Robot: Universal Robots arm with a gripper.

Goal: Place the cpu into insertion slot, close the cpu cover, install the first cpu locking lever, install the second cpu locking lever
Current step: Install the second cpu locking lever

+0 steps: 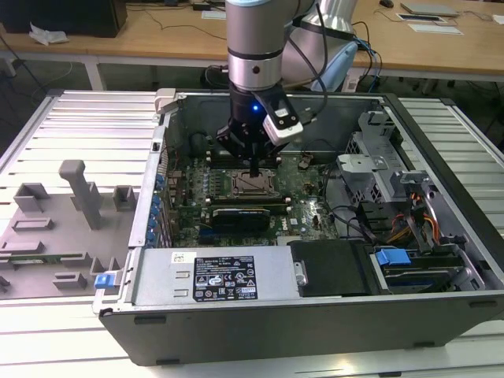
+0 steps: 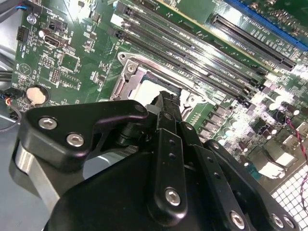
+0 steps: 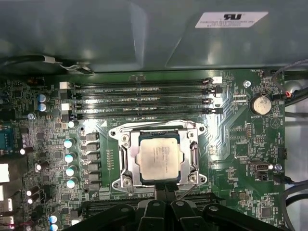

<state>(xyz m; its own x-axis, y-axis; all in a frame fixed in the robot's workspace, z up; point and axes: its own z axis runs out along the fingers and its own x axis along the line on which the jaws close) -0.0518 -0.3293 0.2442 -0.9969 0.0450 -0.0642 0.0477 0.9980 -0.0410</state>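
First wrist view: cpu (image 3: 158, 160) seated just beyond the closed, empty claw (image 3: 165, 191).

A cpu (image 3: 159, 161) with a pale, brushed-metal top, dull rather than shiny. Around the cpu, a cover (image 3: 126, 159) of bare grey metal that catches the light. Beside the cover, a glossy green circuit board (image 3: 240, 154). Just below the cpu, a gripper (image 3: 161, 199) of matt black plastic with shiny metal screws. Matt grey sheet-metal case (image 1: 260, 315).

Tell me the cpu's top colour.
Pale silvery-beige, seen best in the first wrist view: cpu.
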